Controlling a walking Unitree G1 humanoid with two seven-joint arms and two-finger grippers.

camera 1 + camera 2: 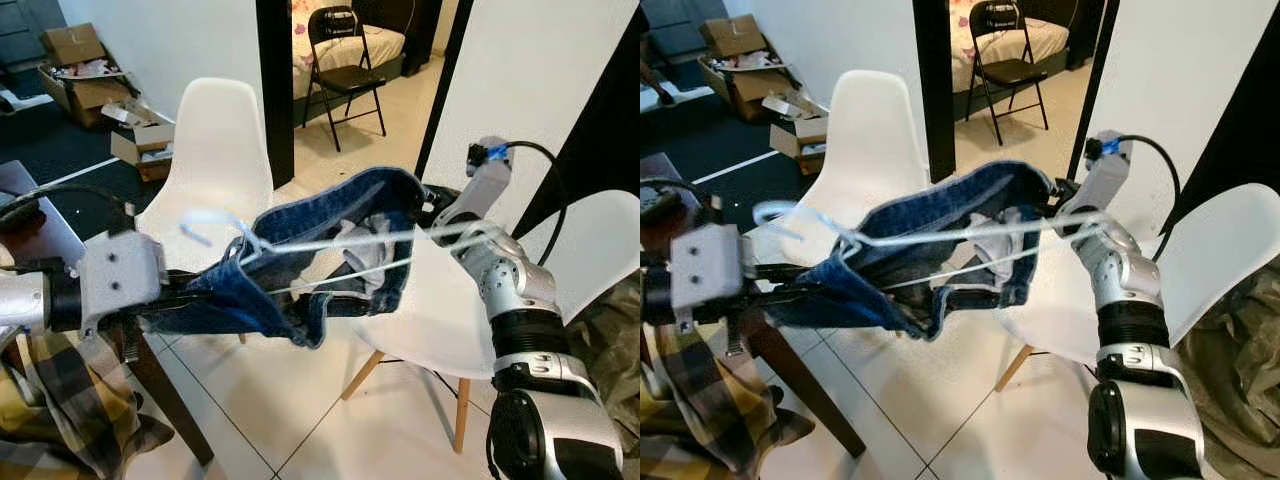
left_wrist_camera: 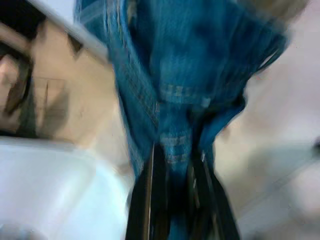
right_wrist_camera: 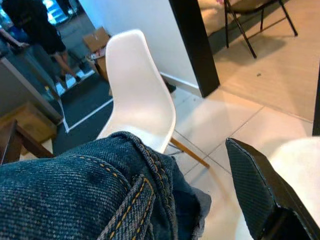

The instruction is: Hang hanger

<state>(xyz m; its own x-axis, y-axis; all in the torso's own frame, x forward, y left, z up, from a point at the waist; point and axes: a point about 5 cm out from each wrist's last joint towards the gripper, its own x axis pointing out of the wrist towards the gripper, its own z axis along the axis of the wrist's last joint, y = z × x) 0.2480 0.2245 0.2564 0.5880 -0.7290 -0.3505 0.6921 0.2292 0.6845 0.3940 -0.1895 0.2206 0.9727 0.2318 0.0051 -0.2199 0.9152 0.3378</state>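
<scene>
Denim shorts (image 1: 300,260) on a white hanger (image 1: 330,245) hang stretched between your two grippers above a white chair (image 1: 215,150). Your left gripper (image 1: 195,290), at nine o'clock, pinches the denim. Your right gripper (image 1: 432,212), at three o'clock, is open.

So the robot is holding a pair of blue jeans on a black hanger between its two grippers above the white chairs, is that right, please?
Nearly: the hanger is white, not black, as the left eye view shows. The rest stands: the blue jeans are stretched between the left gripper and the right gripper, above the white chairs.
</scene>
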